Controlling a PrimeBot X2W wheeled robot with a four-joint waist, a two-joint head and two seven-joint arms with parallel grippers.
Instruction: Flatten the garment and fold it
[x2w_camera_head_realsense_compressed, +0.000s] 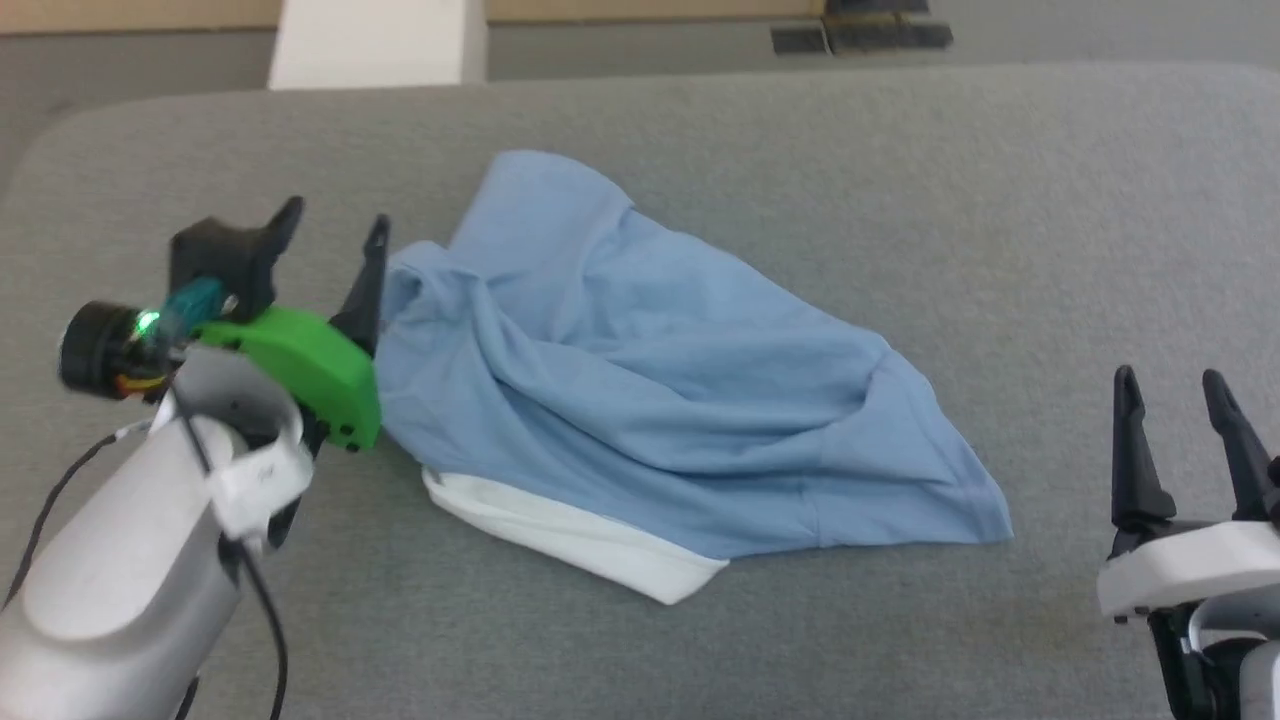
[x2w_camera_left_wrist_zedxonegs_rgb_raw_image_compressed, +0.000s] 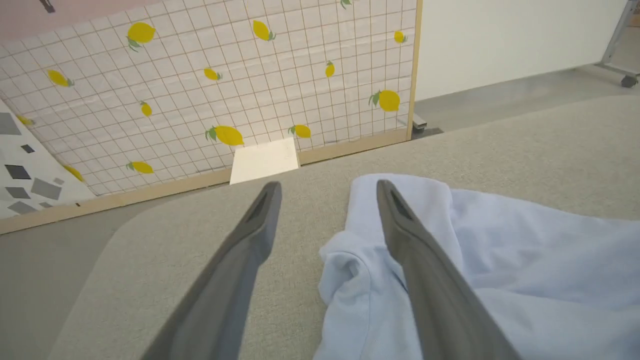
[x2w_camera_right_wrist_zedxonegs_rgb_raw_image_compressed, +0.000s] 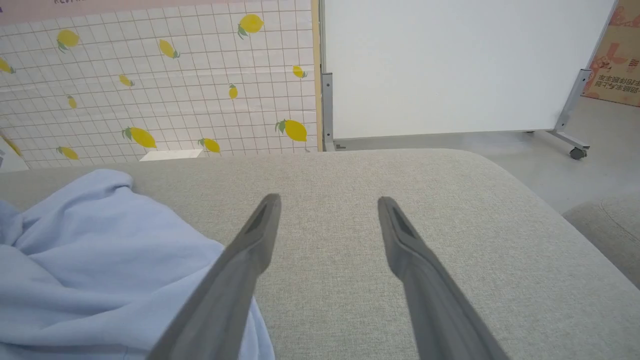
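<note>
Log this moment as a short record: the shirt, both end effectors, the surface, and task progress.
garment: shirt, light blue, crumpled in a heap, not flat
detail: white collar showing at the heap's near edge
left arm: left end effector open at the shirt's left edge; one finger over fabric, the other over bare surface; contact unclear
right arm: right end effector open over bare surface, apart from the shirt, to its right
support: gray padded surface
progress: neither flattened nor folded yet
</note>
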